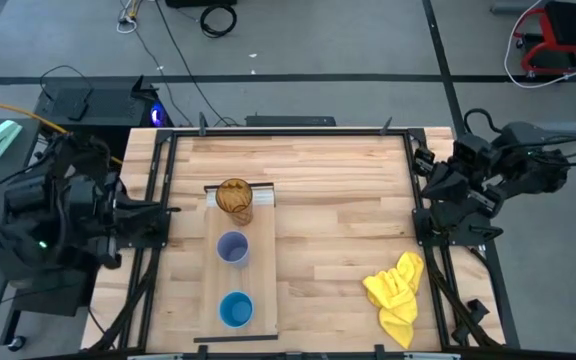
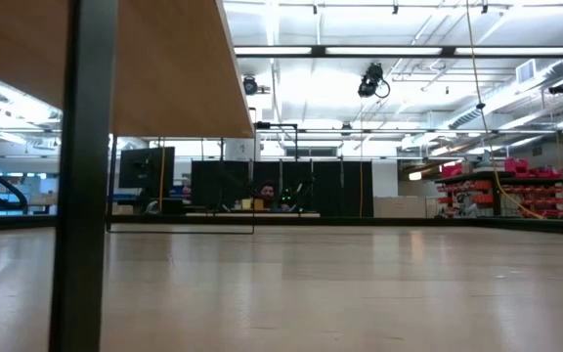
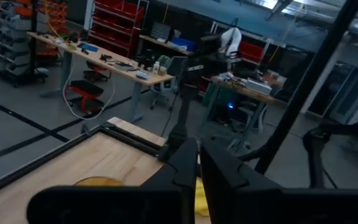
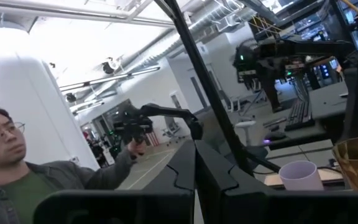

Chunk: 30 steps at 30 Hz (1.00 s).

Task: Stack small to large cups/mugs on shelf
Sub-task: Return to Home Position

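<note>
We find no legible text, label, brand, number or sign in any view. The three cups, the shelf, the yellow cloth and the table carry no readable markings. Bins, racks and benches in the room behind are too small and blurred for us to read anything on them.

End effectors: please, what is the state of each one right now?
Left end effector: closed, holding nothing.
Right end effector: closed, holding nothing.
</note>
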Available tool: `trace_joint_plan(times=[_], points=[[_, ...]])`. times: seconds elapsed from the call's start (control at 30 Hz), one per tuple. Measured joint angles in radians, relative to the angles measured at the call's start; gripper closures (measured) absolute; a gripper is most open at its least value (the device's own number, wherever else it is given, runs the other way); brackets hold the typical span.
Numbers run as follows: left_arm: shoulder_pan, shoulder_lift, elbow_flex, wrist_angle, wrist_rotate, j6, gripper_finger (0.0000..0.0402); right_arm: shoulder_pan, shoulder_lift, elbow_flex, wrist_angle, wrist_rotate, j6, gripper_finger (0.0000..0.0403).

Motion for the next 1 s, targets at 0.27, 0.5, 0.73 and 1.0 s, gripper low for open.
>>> trace_joint_plan(times=[0.27,0.5,0.73,1.0], points=[[0.141,0.032,0.000,0.885,0.726,0.989,0.0366,0.000,0.006,0.000,0.001,0.017,-0.003,0.0393],[0.196,-0.007,0.000,0.874,1.078,1.071,0.0375,0.001,0.011,0.000,0.006,0.013,0.042,0.0393],[0.284,-0.113,0.001,0.759,1.229,1.085,0.0371,0.001,-0.006,0.004,0.205,-0.173,0.060,0.0393],[0.398,-0.202,0.001,0.631,1.251,1.111,0.0369,0.001,-0.134,0.010,0.189,-0.114,-0.006,0.0393]])
